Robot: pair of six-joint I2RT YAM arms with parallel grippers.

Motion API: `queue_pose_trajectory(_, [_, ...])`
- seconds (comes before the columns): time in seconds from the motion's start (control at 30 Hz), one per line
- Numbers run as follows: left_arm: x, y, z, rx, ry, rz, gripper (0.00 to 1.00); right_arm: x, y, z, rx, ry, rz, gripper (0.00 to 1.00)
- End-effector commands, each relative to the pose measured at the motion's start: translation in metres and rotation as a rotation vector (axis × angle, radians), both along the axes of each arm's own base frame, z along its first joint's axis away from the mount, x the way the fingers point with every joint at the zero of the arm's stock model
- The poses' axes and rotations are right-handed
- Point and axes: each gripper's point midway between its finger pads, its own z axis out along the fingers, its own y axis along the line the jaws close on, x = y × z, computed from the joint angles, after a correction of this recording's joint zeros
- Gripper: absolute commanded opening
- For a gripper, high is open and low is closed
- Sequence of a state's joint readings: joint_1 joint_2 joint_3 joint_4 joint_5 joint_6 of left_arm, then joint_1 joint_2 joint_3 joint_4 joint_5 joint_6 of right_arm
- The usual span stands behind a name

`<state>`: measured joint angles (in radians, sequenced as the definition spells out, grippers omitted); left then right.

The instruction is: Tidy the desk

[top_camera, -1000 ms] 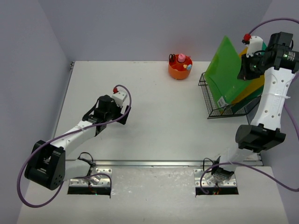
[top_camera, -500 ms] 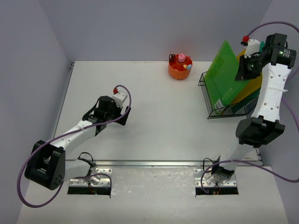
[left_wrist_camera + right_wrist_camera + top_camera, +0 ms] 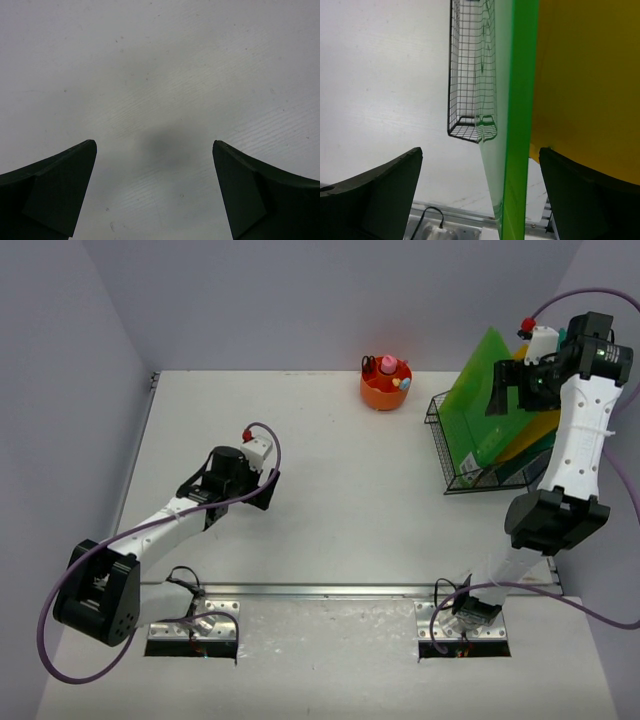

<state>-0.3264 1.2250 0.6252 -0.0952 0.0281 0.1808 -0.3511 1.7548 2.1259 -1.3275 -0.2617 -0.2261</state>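
Observation:
The desk (image 3: 330, 520) is a white tabletop. At its right stands a black wire basket (image 3: 452, 455) holding an upright green folder (image 3: 480, 390) and a yellow folder (image 3: 548, 425) behind it. My right gripper (image 3: 515, 390) hovers open over the green folder's top edge. In the right wrist view the green folder (image 3: 517, 100) runs between the spread fingers of the right gripper (image 3: 480, 150) without touching either, next to the yellow folder (image 3: 585, 75) and the basket (image 3: 467, 75). My left gripper (image 3: 232, 495) is open low over the bare desk (image 3: 160, 75), holding nothing.
An orange round pen holder (image 3: 386, 383) with small items in it sits at the desk's back edge. A metal rail (image 3: 340, 590) runs along the front edge. Pale lavender walls close in the left, back and right sides.
My right gripper has opened and let go of the green folder, which now stands in the basket. The right arm shifted slightly. The left arm has not moved.

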Motion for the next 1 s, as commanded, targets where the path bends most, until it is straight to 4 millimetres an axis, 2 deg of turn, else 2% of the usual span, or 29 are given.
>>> queue_pose_trajectory(0.0, [0.018,-0.007,0.021,-0.038,-0.056,0.008,1.0,-0.005,-0.014,0.067,-0.137,-0.276,-0.095,0.99])
queue_pose_trajectory(0.07, [0.019,-0.007,0.021,-0.042,-0.056,0.01,1.0,-0.01,-0.014,0.093,-0.172,-0.382,-0.114,0.99])
queue_pose_trajectory(0.1, [0.02,-0.008,0.021,-0.044,-0.058,0.011,1.0,-0.012,-0.015,0.1,-0.187,-0.439,-0.129,0.99])
queue_pose_trajectory(0.17, [0.022,-0.009,0.023,-0.051,-0.071,0.014,1.0,-0.008,-0.016,0.127,-0.216,-0.604,-0.155,0.99])
queue_pose_trajectory(0.23, [0.024,-0.009,0.024,-0.055,-0.078,0.022,1.0,-0.019,-0.01,0.135,-0.222,-0.709,-0.166,0.99])
queue_pose_trajectory(0.27, [0.025,-0.008,0.024,-0.055,-0.082,0.029,1.0,-0.014,-0.01,0.151,-0.224,-0.781,-0.166,0.99])
queue_pose_trajectory(0.3, [0.026,-0.007,0.024,-0.053,-0.083,0.037,1.0,-0.019,-0.004,0.15,-0.212,-0.838,-0.158,0.99])
queue_pose_trajectory(0.37, [0.029,-0.007,0.025,-0.063,-0.08,0.056,1.0,-0.015,0.008,0.159,-0.168,-0.955,-0.115,0.99])
queue_pose_trajectory(0.47, [0.035,-0.006,0.024,-0.053,-0.038,0.091,1.0,-0.001,0.023,0.16,-0.028,-0.962,-0.086,0.99])
queue_pose_trajectory(0.57, [0.043,-0.012,0.031,-0.075,0.001,0.104,1.0,0.017,0.064,0.153,0.13,-0.922,0.101,0.99])
queue_pose_trajectory(0.6, [0.046,-0.013,0.036,-0.086,-0.004,0.111,1.0,0.028,0.08,0.142,0.144,-0.9,0.148,0.99])
queue_pose_trajectory(0.63, [0.05,-0.015,0.044,-0.098,-0.017,0.117,1.0,0.037,0.112,0.128,0.149,-0.879,0.23,0.99])
queue_pose_trajectory(0.73, [0.053,-0.016,0.054,-0.116,-0.029,0.126,1.0,0.046,0.162,0.095,0.154,-0.826,0.377,0.99])
queue_pose_trajectory(0.77, [0.057,-0.018,0.059,-0.128,-0.03,0.135,1.0,0.049,0.192,0.073,0.189,-0.77,0.434,0.99])
queue_pose_trajectory(0.8, [0.056,-0.016,0.058,-0.123,-0.011,0.142,1.0,0.05,0.207,0.059,0.205,-0.733,0.457,0.99])
queue_pose_trajectory(0.87, [0.063,-0.012,0.06,-0.219,0.062,0.196,1.0,0.052,0.246,0.009,0.285,-0.586,0.485,0.99])
queue_pose_trajectory(0.97, [0.063,0.002,0.061,-0.388,0.166,0.209,1.0,0.053,0.274,-0.036,0.345,-0.461,0.485,0.99])
